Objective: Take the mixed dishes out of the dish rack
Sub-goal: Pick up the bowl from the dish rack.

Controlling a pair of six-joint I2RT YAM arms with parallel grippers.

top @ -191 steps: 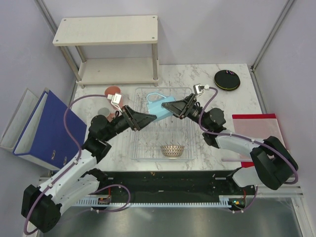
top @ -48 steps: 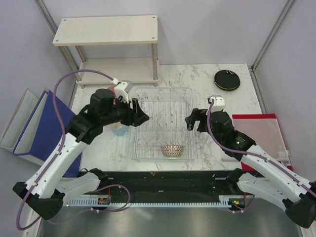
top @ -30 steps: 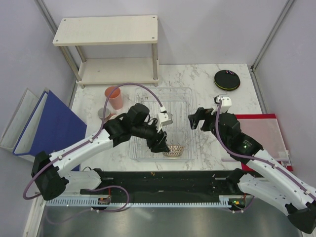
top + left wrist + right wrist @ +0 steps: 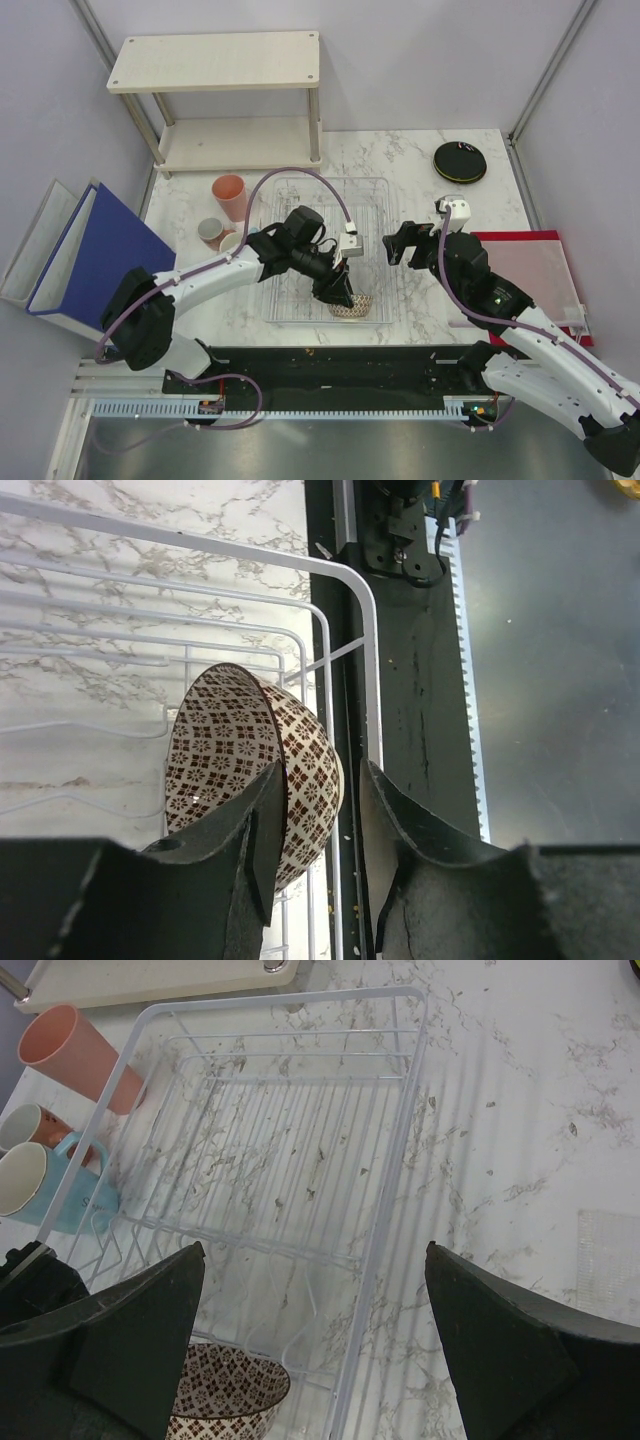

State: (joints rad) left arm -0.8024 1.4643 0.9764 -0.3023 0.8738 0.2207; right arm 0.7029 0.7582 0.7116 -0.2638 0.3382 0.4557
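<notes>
The net-patterned beige bowl (image 4: 353,305) lies tilted at the near edge of the wire dish rack (image 4: 330,200). My left gripper (image 4: 338,293) is open and straddles the bowl's wall (image 4: 240,770): one finger is inside it and the other is outside, with a gap. My right gripper (image 4: 395,243) is wide open and empty above the rack's right rim (image 4: 395,1190). The bowl also shows in the right wrist view (image 4: 225,1390). A salmon cup (image 4: 230,197) and a light blue cup (image 4: 232,243) stand left of the rack. A black plate (image 4: 459,161) sits at the far right.
A two-tier wooden shelf (image 4: 215,60) stands at the back left. A blue binder (image 4: 95,265) lies at the left edge and a red folder (image 4: 525,265) at the right. A third small cup (image 4: 25,1125) sits by the blue cup. A black strip (image 4: 330,365) runs along the front edge.
The left arm left the cups beside the rack and reached down to the bowl, now closer round its wall. The right gripper has moved sideways and down.
</notes>
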